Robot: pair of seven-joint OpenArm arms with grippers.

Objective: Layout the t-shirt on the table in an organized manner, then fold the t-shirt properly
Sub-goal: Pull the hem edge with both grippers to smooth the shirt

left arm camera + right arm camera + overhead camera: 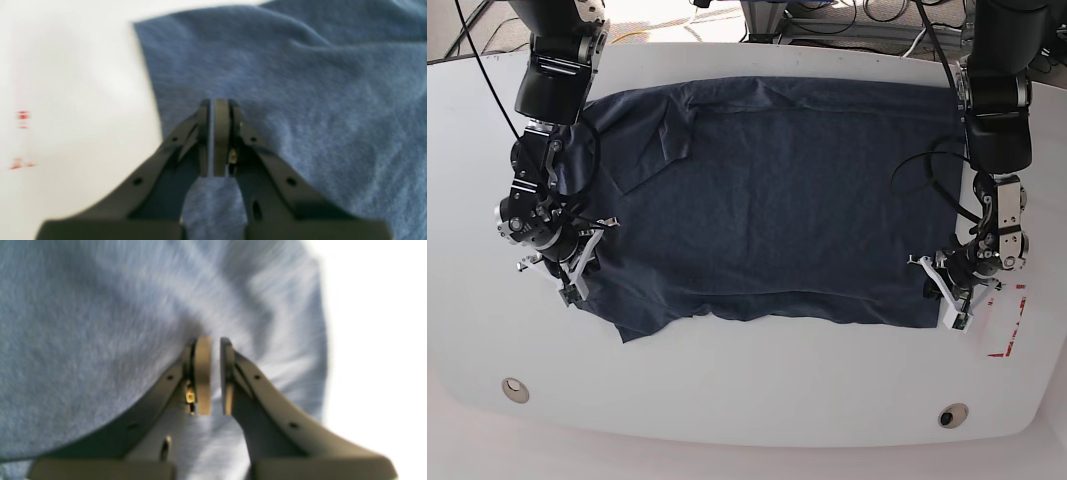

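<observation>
The dark blue t-shirt [767,200] lies spread across the white table [747,400], with a sleeve folded over at the back left and a wavy front hem. My left gripper [954,318] is at the shirt's front right corner. In the left wrist view it [212,101] is shut, with nothing between its pads. My right gripper [572,295] is at the front left edge. In the right wrist view it [216,340] is nearly shut and empty above the t-shirt [83,323], and creases in the cloth run toward its tips.
A red rectangle outline [1007,345] is marked on the table just right of my left gripper, and its red marks [23,116] show in the left wrist view. Two round grommet holes [515,388] [951,414] sit near the front edge. Cables lie behind the table.
</observation>
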